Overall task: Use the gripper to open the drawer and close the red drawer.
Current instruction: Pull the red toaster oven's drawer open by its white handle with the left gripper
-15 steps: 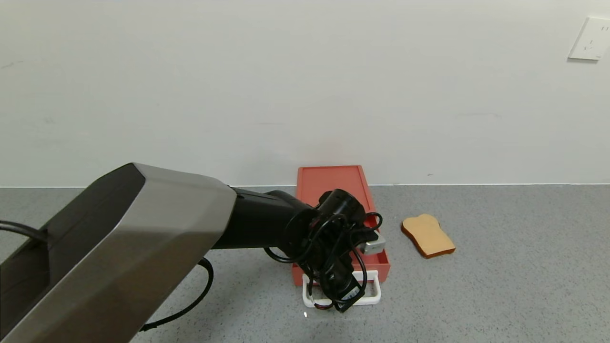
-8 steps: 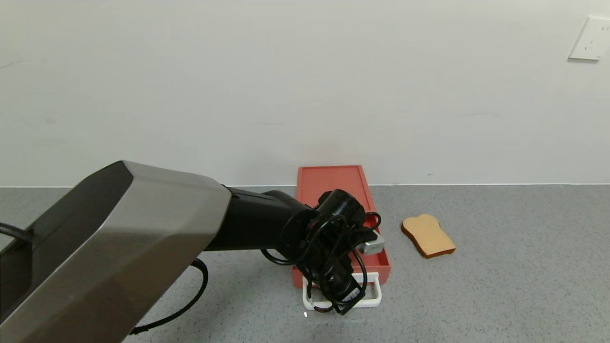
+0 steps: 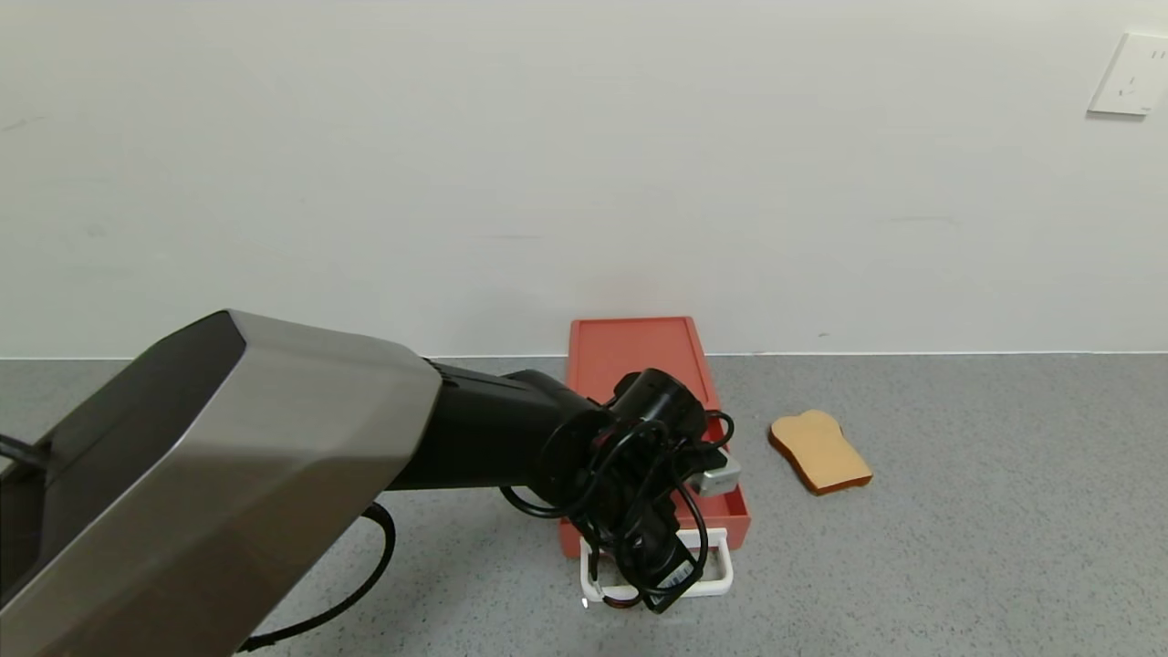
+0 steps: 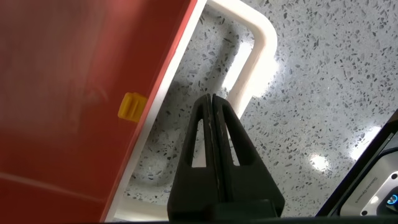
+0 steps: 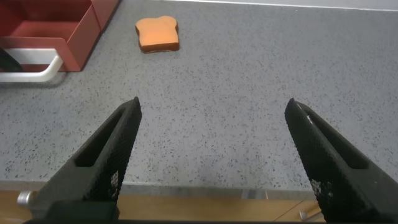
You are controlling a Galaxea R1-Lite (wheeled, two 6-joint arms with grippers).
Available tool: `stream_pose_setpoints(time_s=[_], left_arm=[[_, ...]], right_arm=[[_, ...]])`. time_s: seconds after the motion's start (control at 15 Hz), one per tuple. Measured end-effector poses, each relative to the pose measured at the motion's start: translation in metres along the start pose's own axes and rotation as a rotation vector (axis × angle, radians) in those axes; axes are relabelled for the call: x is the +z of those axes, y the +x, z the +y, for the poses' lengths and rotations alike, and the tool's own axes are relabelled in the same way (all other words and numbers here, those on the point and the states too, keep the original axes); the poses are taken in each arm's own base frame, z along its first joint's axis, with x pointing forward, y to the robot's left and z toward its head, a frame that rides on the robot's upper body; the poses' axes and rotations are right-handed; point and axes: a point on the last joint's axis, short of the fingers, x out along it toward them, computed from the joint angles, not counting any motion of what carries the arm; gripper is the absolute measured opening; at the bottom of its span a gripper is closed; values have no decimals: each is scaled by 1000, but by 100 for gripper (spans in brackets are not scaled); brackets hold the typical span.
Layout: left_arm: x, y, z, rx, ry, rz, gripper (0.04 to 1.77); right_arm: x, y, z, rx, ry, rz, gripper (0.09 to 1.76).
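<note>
My left end effector (image 4: 214, 99) has drawn the flat red-orange plastic drawer (image 3: 639, 360) slightly further open. Its fingers are pressed together inside the white rectangular loop handle (image 4: 252, 65), not clamping it. My right end effector (image 5: 214, 134) hangs spread wide above the grey speckled worktop (image 5: 249, 93).

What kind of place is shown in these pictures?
Probably a robot test bench in a lab, not a home. A bare grey speckled worktop meets a plain white wall with one socket, and it holds only props: a red drawer and a toast-shaped slice.
</note>
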Motion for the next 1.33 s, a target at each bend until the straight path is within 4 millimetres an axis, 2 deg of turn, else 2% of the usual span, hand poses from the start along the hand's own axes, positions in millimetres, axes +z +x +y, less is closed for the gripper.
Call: stream_pose_setpoints(time_s=[0.53, 1.0, 1.33], left_arm=[[-7, 0, -11, -19, 12, 32, 11], [-2, -3, -13, 1, 14, 1, 11], [1, -32, -19, -3, -29, 1, 11]], right_arm=[[0, 0, 0, 0, 1, 0, 170], [0, 0, 0, 0, 1, 0, 170], [0, 0, 0, 0, 1, 0, 170]])
